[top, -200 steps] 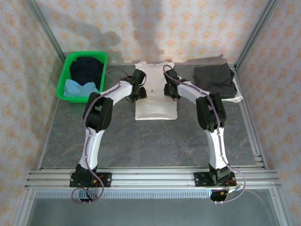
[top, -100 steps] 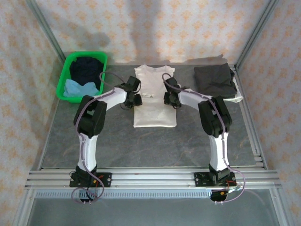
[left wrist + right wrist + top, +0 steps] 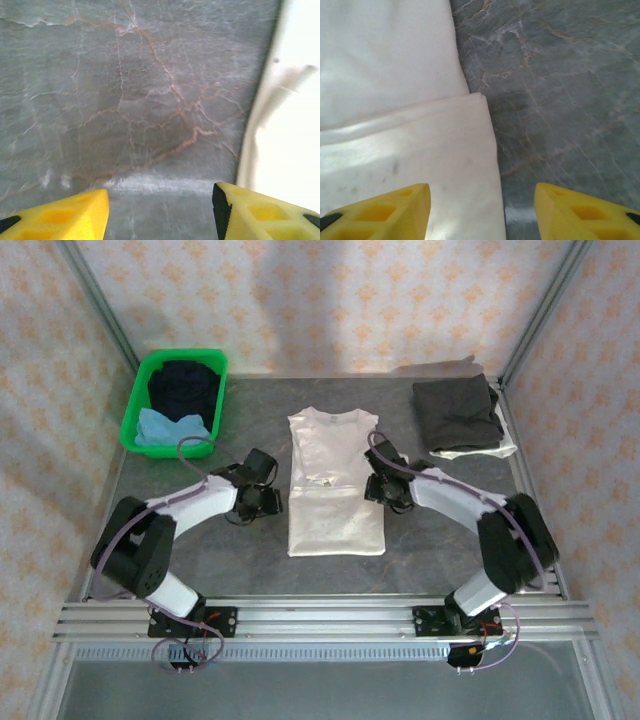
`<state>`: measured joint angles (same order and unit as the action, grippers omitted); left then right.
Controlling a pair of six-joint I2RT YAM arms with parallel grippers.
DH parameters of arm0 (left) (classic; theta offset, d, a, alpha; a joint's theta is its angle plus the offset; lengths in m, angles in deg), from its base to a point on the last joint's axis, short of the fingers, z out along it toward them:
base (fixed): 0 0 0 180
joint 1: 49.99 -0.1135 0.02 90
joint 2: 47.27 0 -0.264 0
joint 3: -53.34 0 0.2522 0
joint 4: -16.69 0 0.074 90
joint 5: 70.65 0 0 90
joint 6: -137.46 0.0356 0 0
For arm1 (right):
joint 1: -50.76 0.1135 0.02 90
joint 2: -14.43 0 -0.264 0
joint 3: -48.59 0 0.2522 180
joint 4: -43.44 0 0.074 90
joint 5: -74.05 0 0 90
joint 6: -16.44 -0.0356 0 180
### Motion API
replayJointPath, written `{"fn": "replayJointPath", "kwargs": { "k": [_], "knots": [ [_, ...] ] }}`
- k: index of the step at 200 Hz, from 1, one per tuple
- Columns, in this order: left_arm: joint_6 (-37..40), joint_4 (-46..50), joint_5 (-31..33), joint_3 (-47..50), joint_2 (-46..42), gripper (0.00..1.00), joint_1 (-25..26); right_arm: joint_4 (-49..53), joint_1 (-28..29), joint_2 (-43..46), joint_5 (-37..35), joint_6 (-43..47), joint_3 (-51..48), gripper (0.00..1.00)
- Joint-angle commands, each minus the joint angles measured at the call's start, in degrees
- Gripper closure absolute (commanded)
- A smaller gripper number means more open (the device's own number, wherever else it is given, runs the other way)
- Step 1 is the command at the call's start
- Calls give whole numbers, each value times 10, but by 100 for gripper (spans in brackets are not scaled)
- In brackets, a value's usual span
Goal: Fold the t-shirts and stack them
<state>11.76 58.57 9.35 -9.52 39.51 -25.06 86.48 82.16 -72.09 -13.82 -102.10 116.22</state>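
The off-white t-shirt (image 3: 334, 480) lies flat mid-table as a long folded strip with its sleeves tucked in. Its edge appears in the left wrist view (image 3: 292, 125) and the right wrist view (image 3: 400, 120). A folded dark grey t-shirt (image 3: 457, 412) rests at the back right. The navy shirt (image 3: 183, 386) and light blue shirt (image 3: 160, 426) sit in the basket. My left gripper (image 3: 266, 499) (image 3: 160, 212) hangs open over bare table, left of the white shirt. My right gripper (image 3: 379, 486) (image 3: 482, 212) is open above the shirt's right edge, holding nothing.
A green plastic basket (image 3: 143, 373) stands at the back left. Some off-white cloth (image 3: 490, 450) peeks from under the grey shirt. Metal frame posts and patterned walls close in the table (image 3: 220, 540), with a rail along the near edge.
Both arms have drawn back toward the near edge and risen slightly at the shirt's sides. The white shirt has slid toward me and lies longer and flatter.
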Motion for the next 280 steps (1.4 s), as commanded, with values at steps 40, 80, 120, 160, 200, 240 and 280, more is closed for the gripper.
{"fn": "replayJointPath", "kwargs": {
  "k": [40, 80, 120, 160, 200, 240, 280],
  "knots": [
    [-115, 5, 4, 106, -130, 42, 142, 29, 88, 155, 52, -135, -148, 41],
    [-170, -84, 0, 167, -158, 39, 223, 2, 108, 208, 89, -163, -207, 41],
    [-199, -146, 17, 176, -128, 39, 254, -41, 118, 173, 114, -163, -225, 42],
    [-193, -150, 35, 160, -90, 43, 253, -69, 119, 138, 112, -160, -225, 45],
    [-190, -152, 36, 154, -49, 57, 243, -83, 120, 109, 100, -157, -232, 51],
    [-185, -174, 18, 141, -43, 79, 242, -81, 120, 107, 97, -151, -213, 68],
    [-167, -147, 15, 115, -70, 100, 238, -33, 120, 110, 81, -141, -168, 96]
  ]
}}
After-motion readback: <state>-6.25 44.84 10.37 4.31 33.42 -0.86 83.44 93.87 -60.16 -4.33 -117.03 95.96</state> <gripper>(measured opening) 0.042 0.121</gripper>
